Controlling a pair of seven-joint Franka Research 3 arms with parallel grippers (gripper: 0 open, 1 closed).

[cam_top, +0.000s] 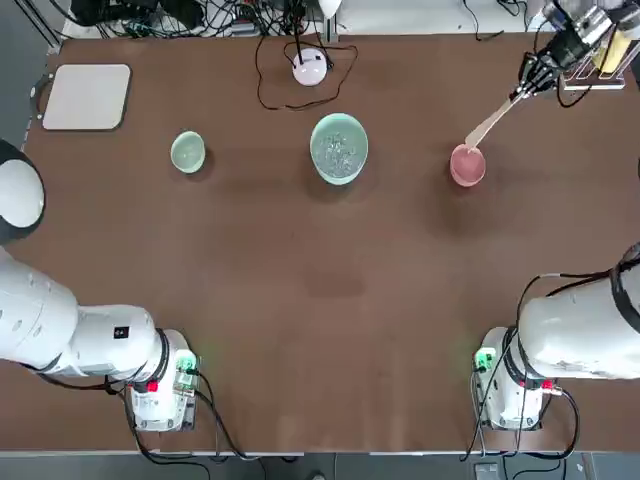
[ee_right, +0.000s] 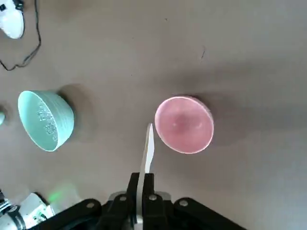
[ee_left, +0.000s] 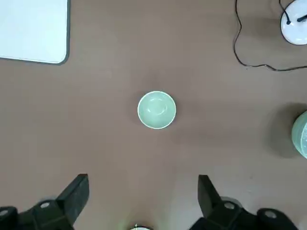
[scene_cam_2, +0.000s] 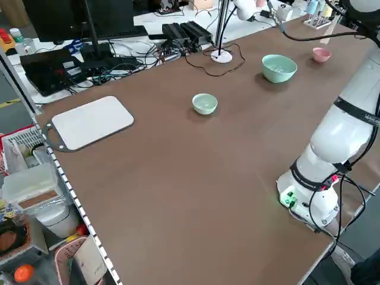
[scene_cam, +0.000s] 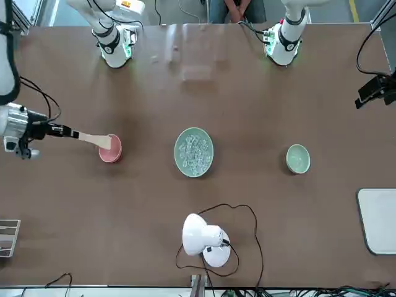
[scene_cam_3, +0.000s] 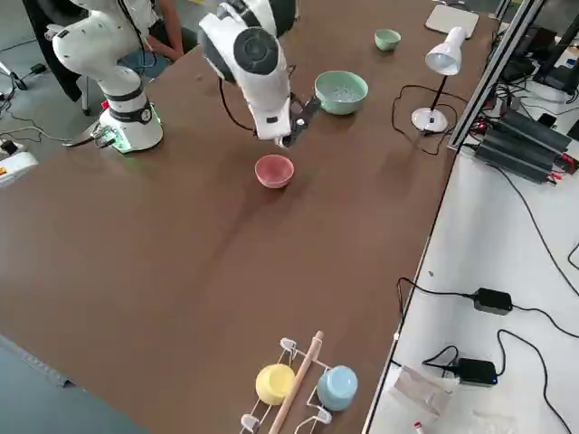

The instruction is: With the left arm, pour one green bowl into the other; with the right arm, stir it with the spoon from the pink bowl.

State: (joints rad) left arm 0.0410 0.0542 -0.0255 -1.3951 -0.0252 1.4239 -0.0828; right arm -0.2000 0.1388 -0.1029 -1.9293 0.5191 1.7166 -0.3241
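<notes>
My right gripper (cam_top: pixel 527 82) is shut on the handle of the pale wooden spoon (cam_top: pixel 490 124), beyond and to the right of the pink bowl (cam_top: pixel 467 165). The spoon slants down and its tip sits at the pink bowl's far rim; I cannot tell whether they touch. The right wrist view shows the spoon (ee_right: pixel 148 148) clamped between the shut fingers, beside the pink bowl (ee_right: pixel 184 124). The large mint-green bowl (cam_top: pixel 339 148) holds greyish-white bits at the table's middle. The small green bowl (cam_top: pixel 187 152) stands to its left. My left gripper (ee_left: pixel 142 191) hangs open high above the small bowl (ee_left: pixel 156 109).
A white lamp (cam_top: pixel 310 66) with a looping black cable stands behind the large bowl. A white board (cam_top: pixel 87 96) lies at the far left corner. A rack with a yellow and a blue cup (scene_cam_3: pixel 298 384) is at the far right edge.
</notes>
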